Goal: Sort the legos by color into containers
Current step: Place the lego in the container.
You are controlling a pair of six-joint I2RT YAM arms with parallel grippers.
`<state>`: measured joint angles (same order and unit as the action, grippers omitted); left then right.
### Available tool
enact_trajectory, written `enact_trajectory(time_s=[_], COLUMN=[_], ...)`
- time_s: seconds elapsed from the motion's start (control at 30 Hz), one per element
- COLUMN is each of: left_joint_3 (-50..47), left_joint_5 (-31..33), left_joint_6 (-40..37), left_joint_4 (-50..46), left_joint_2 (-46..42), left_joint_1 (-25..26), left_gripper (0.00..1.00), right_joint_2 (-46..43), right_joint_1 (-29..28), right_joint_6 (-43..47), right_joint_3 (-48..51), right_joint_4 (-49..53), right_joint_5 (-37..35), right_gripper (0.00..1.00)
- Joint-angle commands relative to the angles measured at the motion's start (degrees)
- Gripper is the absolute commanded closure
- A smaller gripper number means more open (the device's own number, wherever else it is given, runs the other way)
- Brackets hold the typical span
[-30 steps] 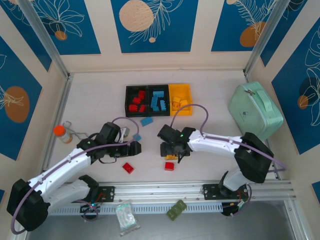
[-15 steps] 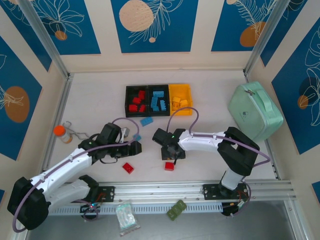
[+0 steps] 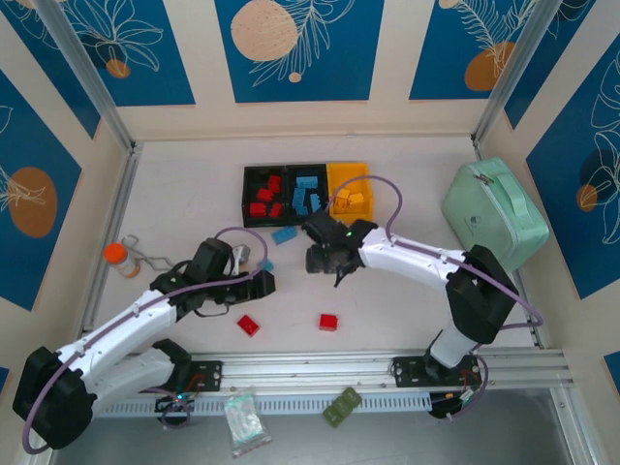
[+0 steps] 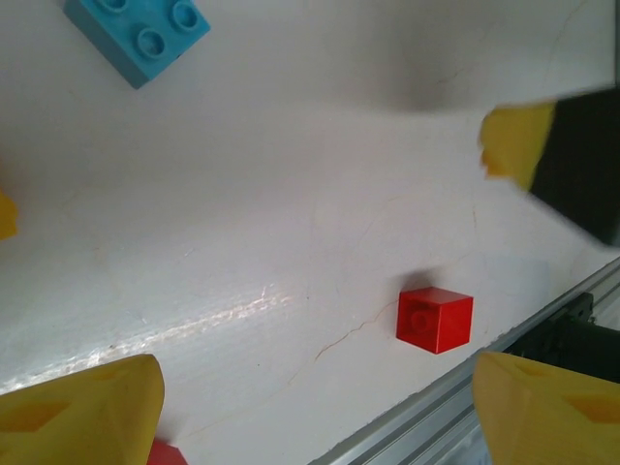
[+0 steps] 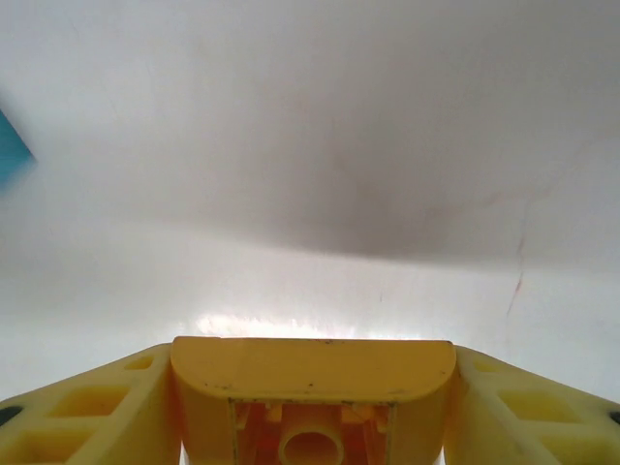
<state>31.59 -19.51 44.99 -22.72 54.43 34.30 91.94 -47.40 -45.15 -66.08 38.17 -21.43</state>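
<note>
Right pincer [image 3: 325,262], yellow lego [image 5: 312,373] in its grip, now nearer containers [image 3: 246,190] — left pincer [image 3: 263,284] agape

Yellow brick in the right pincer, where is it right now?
In the right wrist view the yellow brick sits clamped in the right pincer; from above, that pincer hangs just before the middle black bin.

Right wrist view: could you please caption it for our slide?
Right gripper holds a yellow brick over the white table.
</note>
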Motion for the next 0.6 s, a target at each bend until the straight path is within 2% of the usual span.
enact_trajectory(time_s=[0.0,0.23,0.57], left_joint_3=[1.7,5.5,5.3], left_joint_5=[-1.1,-0.1,-0.3], left_joint_6=[0.9,0.6,1.9], left_joint_4=[2.5,3.8,4.5], left_joint_2=[0.1,2.8,4.4], left_joint_1=[0.1,0.1,0.1], left_gripper=[0.18,0.18,0.19], right_joint_2=[-0.2,4.4,16.8], right_joint_1=[3.7,12.9,20.7], right_joint_6=[4.6,8.2,9.7], right_joint_3=[-3.5,-11.2,-27.6], right_joint_4=[0.9,-0.4,2.2], right_joint_5=[0.7,1.9,2.8], right_gripper=[0.40,0.40,0.40])
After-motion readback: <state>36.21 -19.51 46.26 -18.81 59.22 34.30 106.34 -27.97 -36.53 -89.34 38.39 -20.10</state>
